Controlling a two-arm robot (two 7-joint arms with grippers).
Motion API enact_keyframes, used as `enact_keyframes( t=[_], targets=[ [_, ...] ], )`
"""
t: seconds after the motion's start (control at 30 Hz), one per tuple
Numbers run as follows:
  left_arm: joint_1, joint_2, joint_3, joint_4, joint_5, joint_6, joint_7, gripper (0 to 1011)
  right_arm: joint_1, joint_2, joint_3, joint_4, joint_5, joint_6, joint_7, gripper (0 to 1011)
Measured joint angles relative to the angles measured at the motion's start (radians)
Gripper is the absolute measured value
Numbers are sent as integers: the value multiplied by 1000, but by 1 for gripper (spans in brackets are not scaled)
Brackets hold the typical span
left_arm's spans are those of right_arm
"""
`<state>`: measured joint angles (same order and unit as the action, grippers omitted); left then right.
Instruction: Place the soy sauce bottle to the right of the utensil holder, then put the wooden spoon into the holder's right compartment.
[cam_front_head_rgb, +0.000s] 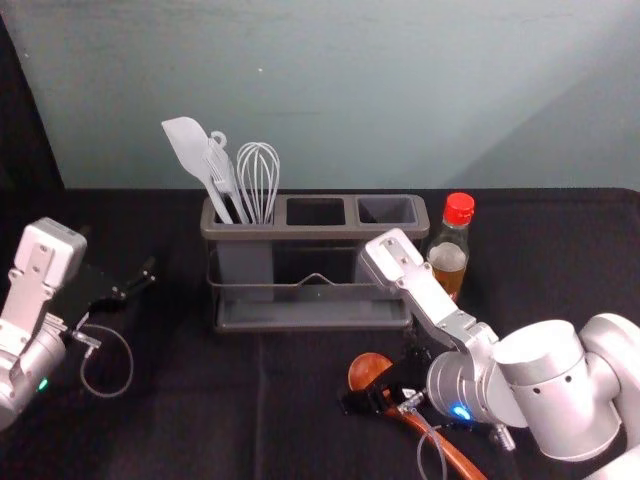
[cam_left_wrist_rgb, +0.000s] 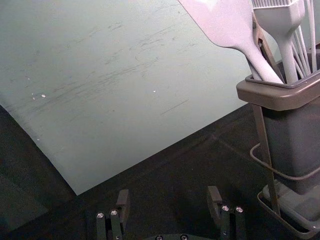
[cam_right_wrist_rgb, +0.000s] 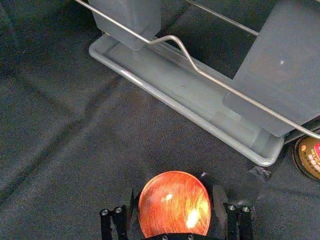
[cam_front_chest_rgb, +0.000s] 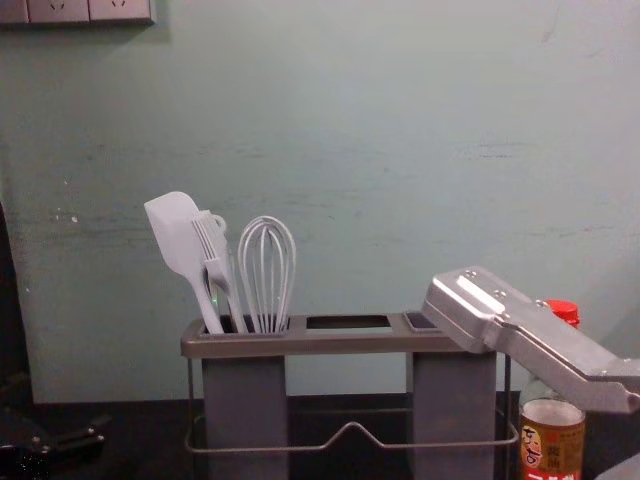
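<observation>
In the right wrist view, the right gripper (cam_right_wrist_rgb: 174, 191) is above the wooden spoon (cam_right_wrist_rgb: 175, 205), with its fingers spread, one at each side of the round bowl; I judge that it is not grasping the spoon. This bowl looks smooth and polished, so it may slip or turn if only the curved edge is pinched. The soy sauce bottle (cam_right_wrist_rgb: 306, 159) stands just beside the utensil holder (cam_right_wrist_rgb: 185, 90). In the left wrist view, the left gripper (cam_left_wrist_rgb: 168, 192) waits near the holder's left end, its fingers apart and with nothing between them. In the head view, the spoon lies on the dark cloth (cam_front_head_rgb: 180, 400) in front of the holder, its handle pointing toward the robot's right side. I expect it to be light and stiff, so a modest squeeze should be enough. The better place to take it is the narrow neck under the bowl, which would leave the long handle free to enter first into the right compartment (cam_front_head_rgb: 388, 209). In the chest view, the right arm (cam_front_chest_rgb: 560, 350) passes before the holder's right end, near the bottle, which stands upright with its red cap on. The bottle seems to be of glass, partly filled, heavier and easy to tip, so the arm should rise carefully there.
</observation>
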<state>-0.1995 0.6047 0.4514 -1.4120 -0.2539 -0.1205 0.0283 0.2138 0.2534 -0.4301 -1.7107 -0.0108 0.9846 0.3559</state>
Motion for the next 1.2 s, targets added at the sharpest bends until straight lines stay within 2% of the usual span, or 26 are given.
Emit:
enact_keyframes(
  t=[1.03, 1.2],
  targets=[
    [0, 0, 0, 0, 0, 0, 0, 1012, -11, -22, 27, 7, -53, 3, 49, 1003],
    [0, 0, 0, 0, 0, 0, 0, 1011, -13, -26, 33, 6, -61, 3, 59, 908]
  ],
)
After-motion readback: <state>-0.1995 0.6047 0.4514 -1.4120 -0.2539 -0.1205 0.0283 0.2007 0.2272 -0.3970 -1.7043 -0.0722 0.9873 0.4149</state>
